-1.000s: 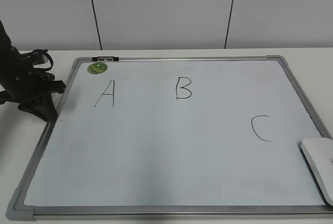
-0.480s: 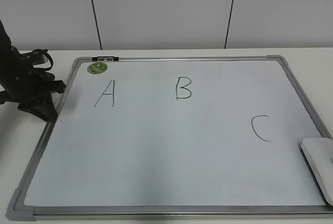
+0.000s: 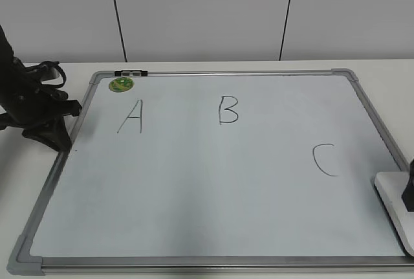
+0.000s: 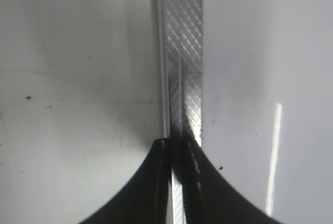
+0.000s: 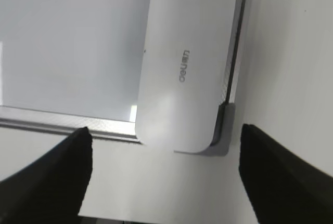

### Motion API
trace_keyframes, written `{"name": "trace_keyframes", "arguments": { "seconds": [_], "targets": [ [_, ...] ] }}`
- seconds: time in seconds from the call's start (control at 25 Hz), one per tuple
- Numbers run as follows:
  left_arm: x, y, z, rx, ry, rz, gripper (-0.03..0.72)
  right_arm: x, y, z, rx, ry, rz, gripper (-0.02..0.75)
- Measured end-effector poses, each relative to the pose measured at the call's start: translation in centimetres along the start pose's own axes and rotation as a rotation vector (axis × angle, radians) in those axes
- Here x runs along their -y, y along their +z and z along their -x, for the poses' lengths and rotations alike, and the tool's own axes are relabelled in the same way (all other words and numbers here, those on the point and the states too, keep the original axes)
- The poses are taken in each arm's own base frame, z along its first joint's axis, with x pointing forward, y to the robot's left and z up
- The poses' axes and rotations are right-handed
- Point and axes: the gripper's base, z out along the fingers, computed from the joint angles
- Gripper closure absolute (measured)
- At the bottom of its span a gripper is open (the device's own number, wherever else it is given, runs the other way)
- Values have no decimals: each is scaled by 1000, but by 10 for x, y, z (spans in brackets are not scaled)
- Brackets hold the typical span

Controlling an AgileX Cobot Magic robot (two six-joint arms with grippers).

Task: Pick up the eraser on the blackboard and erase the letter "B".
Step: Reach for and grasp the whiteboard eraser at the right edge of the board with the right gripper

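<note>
- Now the eraser lies at the board's near right corner, its long axis running near to far, directly below the right gripper, whose fingers are spread wide and hold nothing.
- The left gripper, pressed shut over the board's left frame, is far off.
- The "B" sits far and left of the eraser.

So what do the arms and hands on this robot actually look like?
Both are matt black. The left arm is a bulky black body with looped black cables on top; its hand ends in two narrow curved fingers. The right hand shows two broad, dark fingers. No markings visible.
</note>
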Motion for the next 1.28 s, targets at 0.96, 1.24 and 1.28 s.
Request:
{"name": "trace_keyframes", "arguments": {
  "seconds": [0.96,1.24,1.28],
  "targets": [
    [0,0,0,-1,0,0,659,9,82,21,-98,62,-47,92],
    [0,0,0,-1,0,0,659,10,83,23,-114,63,-47,188],
    [0,0,0,-1,0,0,659,10,82,24,-120,63,-47,189]
  ]
}}
